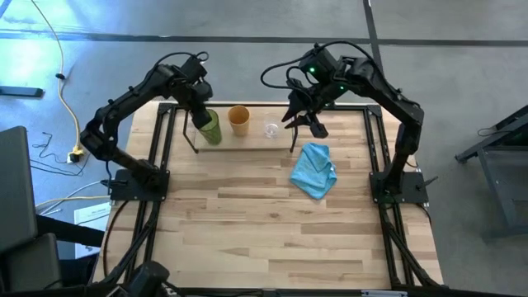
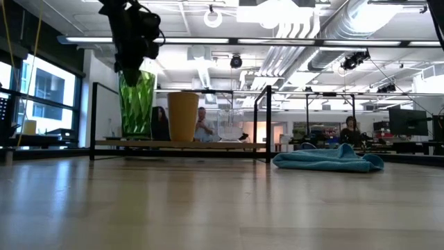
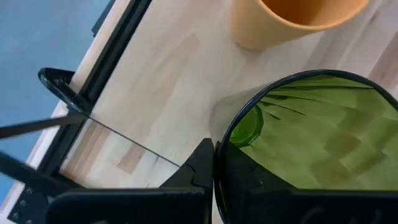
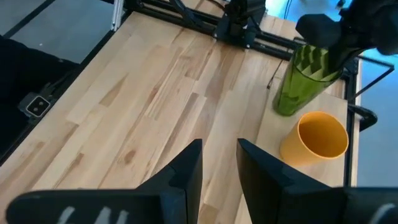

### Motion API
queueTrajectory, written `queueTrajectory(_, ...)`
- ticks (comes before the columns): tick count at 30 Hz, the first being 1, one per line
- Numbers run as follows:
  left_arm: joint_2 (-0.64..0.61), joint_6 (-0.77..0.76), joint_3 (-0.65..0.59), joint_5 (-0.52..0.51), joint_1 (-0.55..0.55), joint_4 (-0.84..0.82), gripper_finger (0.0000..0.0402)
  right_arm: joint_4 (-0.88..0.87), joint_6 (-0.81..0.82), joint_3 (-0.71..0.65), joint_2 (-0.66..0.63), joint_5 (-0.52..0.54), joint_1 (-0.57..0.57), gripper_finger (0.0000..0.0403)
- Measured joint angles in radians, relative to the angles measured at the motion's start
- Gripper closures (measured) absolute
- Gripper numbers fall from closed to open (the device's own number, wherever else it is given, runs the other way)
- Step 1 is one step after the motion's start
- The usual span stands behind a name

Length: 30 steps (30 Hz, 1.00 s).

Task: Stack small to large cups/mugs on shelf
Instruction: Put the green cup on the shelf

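Three cups stand in a row on the low shelf [image 1: 247, 142] [image 2: 208, 144] at the table's far side. The tall green cup [image 1: 209, 129] [image 2: 137, 104] is at the left end, the orange-tan cup [image 1: 239, 120] [image 2: 182, 116] in the middle, and the small clear glass [image 1: 271, 129] [image 2: 230, 125] at the right end. My left gripper [image 1: 198, 111] [image 3: 217, 158] is above the green cup, shut on it. My right gripper [image 1: 299, 124] [image 4: 219, 155] hovers open by the shelf's right end, just right of the clear glass, touching nothing. My left gripper holds the green cup by its rim [image 3: 219, 146], on the side toward the table's left edge. One finger [image 3: 200, 165] is outside the wall and the other is inside, showing through the green wall. The fingers come from above, pointing down. The cup is upright with its base at the shelf board; whether it rests there I cannot tell.
A light blue cloth [image 1: 314, 169] [image 2: 326, 158] lies crumpled on the table near the shelf's right end. Black rod uprights [image 2: 268, 123] stand at the shelf's corners. The near half of the wooden table [image 1: 272, 231] is bare wood. People show in the room beyond.
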Motion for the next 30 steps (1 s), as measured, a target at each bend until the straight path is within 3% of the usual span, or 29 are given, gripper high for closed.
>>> queueTrajectory(6,0.044,0.014,0.042,-0.01,0.03,-0.007,0.0401,-0.004,-0.007,0.0,0.026,-0.01,-0.032,0.0311)
queueTrajectory(18,0.183,0.007,0.284,-0.058,0.029,-0.159,0.0401,-0.044,-0.013,0.0,0.032,-0.015,-0.057,0.0311)
queueTrajectory(30,0.215,0.006,0.274,-0.054,0.029,-0.152,0.0401,-0.082,-0.024,0.0,0.032,-0.015,-0.057,0.0311)
